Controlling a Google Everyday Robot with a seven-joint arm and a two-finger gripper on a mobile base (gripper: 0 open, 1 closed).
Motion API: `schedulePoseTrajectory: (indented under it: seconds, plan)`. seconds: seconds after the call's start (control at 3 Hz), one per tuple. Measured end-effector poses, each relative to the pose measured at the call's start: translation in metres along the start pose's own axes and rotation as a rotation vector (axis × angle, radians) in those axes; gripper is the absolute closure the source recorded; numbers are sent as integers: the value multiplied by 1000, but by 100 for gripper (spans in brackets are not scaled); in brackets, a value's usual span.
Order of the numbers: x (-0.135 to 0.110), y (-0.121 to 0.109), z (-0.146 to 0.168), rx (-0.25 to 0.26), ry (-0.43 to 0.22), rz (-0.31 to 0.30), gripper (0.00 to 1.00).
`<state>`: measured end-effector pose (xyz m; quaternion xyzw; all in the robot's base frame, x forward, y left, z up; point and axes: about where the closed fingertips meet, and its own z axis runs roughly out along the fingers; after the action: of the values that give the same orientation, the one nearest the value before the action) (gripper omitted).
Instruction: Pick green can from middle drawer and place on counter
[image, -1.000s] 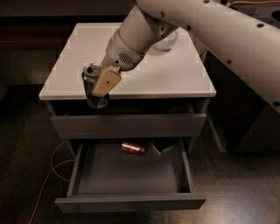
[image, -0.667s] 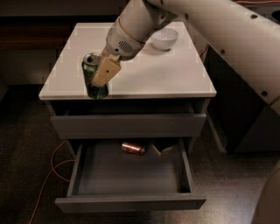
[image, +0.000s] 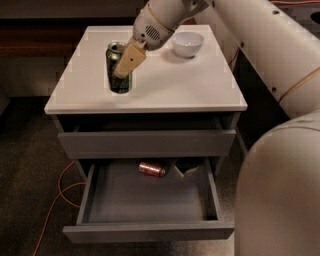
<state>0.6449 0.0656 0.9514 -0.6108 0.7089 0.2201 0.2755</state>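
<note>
My gripper (image: 119, 70) hung over the left half of the counter (image: 175, 85), nearer the front edge than the back, and its jaws were pinching the green can (image: 120, 84). One flat tan finger (image: 129, 59) lay slantwise across the near side of the can. The other was hidden behind it.

The can stood upright with its long axis vertical. Its silver lid and pull tab faced up and its dark, glossy metal wall ran straight down. It sat directly between my jaws, below my wrist, so any release would mean letting go downward. Its base looked level with the white surface, but I could not tell whether it rested there or floated just above.

The counter was a smooth, matte white square slab, set on a grey cabinet. A small, round white bowl (image: 187, 43) sat near the back right corner, well apart from the can. My pale, rounded arm (image: 280, 55) swept in from beyond the right edge.

Below the front edge, the middle drawer (image: 150, 232) stood pulled out. It was a shallow grey box with a flat front and no handle. A reddish-copper can (image: 152, 169) lay on its side at the back of it. An orange cable (image: 55, 200) trailed on the dark floor to the left.
</note>
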Motion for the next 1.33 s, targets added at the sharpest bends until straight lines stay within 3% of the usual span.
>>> schedulePoseTrajectory:
  seconds: [0.67, 1.0, 1.33]
  plan:
    - [22, -44, 11, -3, -6, 99, 100]
    - [32, -59, 22, -2, 12, 130, 83]
    - [40, -70, 32, 0, 43, 158, 59]
